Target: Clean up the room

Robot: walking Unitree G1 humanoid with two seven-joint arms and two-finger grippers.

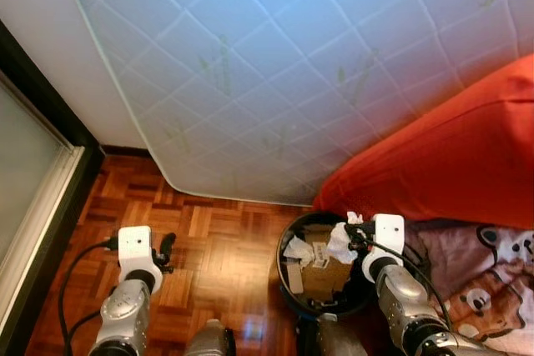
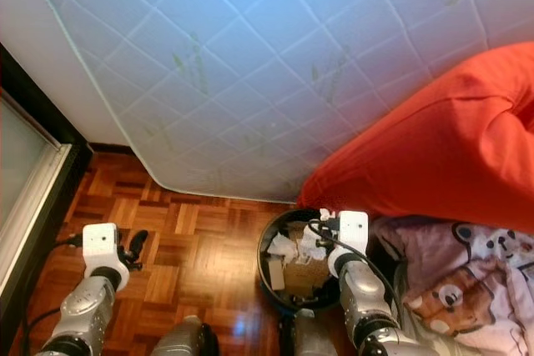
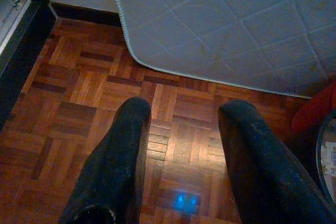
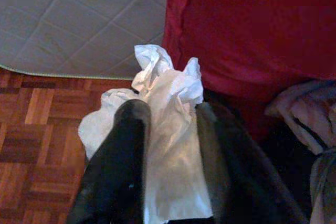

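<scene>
**Right gripper with crumpled paper at the waste bin**

Item one: our right gripper [image 4: 165, 129], fingers closed on a wad of crumpled white paper [image 4: 168, 93]; its wrist view shows the grip plainly, while in the head views the wad [image 1: 340, 239] is a small pale lump over the black bin [image 1: 288, 289]. Just below the gripper, the bin holds a cardboard piece [image 1: 321, 277] and more white scraps; its right side is hidden behind our arm. Beyond the gripper lie a red cushion [image 1: 442, 164] and a quilted mattress [image 1: 275, 64]; beside it, a printed blanket [image 1: 484, 281], cut off.

Item two: our left gripper [image 3: 181, 129], fingers spread wide over parquet floor [image 3: 94, 87], holding nothing.
</scene>
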